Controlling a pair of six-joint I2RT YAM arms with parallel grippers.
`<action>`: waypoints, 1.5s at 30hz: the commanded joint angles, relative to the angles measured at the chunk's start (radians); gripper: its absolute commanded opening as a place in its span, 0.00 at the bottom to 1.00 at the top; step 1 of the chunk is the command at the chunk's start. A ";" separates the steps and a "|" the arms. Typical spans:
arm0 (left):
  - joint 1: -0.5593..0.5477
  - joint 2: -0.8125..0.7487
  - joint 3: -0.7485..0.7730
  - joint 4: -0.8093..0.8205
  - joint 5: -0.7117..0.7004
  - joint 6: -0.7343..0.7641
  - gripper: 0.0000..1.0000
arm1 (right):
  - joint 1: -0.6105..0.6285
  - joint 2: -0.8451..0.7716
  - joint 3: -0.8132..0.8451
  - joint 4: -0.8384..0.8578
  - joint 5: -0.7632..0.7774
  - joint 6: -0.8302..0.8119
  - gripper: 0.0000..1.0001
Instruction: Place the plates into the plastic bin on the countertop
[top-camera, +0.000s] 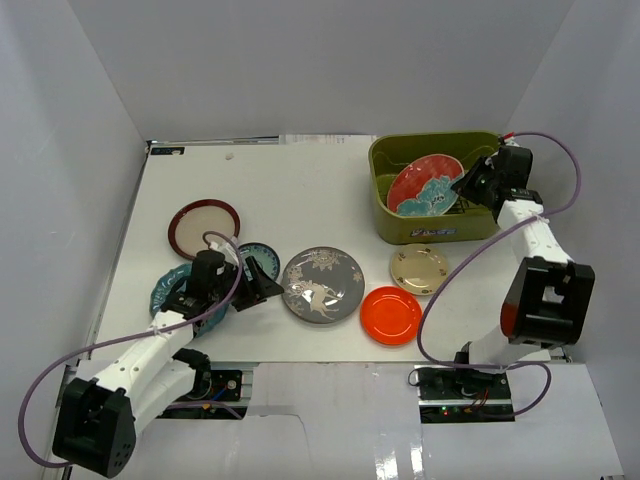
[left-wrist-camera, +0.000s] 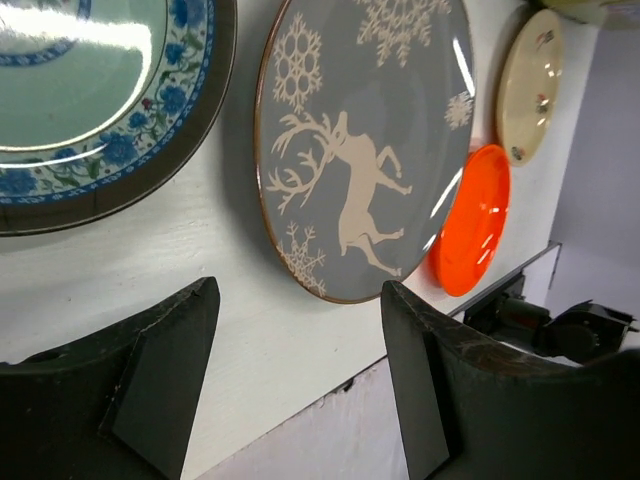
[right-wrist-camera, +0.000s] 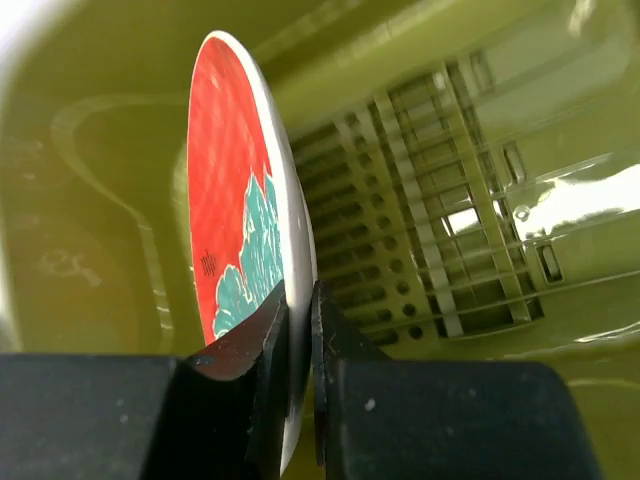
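Observation:
The olive plastic bin (top-camera: 425, 233) stands at the back right of the white countertop (top-camera: 300, 190). My right gripper (top-camera: 468, 186) (right-wrist-camera: 298, 320) is shut on the rim of the red floral plate (top-camera: 425, 183) (right-wrist-camera: 235, 200), holding it tilted on edge inside the bin above the slotted floor (right-wrist-camera: 440, 200). My left gripper (top-camera: 262, 283) (left-wrist-camera: 300, 350) hangs open and empty near the front edge, just left of the grey deer plate (top-camera: 322, 285) (left-wrist-camera: 365, 150). The orange plate (top-camera: 391, 315) (left-wrist-camera: 472, 220) and the small cream plate (top-camera: 418, 268) (left-wrist-camera: 530, 85) lie to the right of the grey one.
A maroon-rimmed cream plate (top-camera: 204, 228) lies at the left. The small blue-green patterned plate (top-camera: 258, 258) (left-wrist-camera: 90, 100) sits beside my left gripper. A teal plate (top-camera: 170, 290) is partly hidden under the left arm. Pale walls enclose the counter.

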 joint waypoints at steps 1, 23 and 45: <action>-0.062 0.026 -0.018 0.010 -0.131 -0.029 0.76 | 0.005 0.041 0.154 0.079 -0.070 -0.019 0.08; -0.302 0.313 -0.048 0.355 -0.376 -0.227 0.62 | 0.007 -0.078 0.087 0.052 0.027 0.016 0.90; -0.353 0.238 -0.199 0.551 -0.515 -0.292 0.00 | 0.656 -0.787 -0.720 0.234 -0.140 0.156 1.00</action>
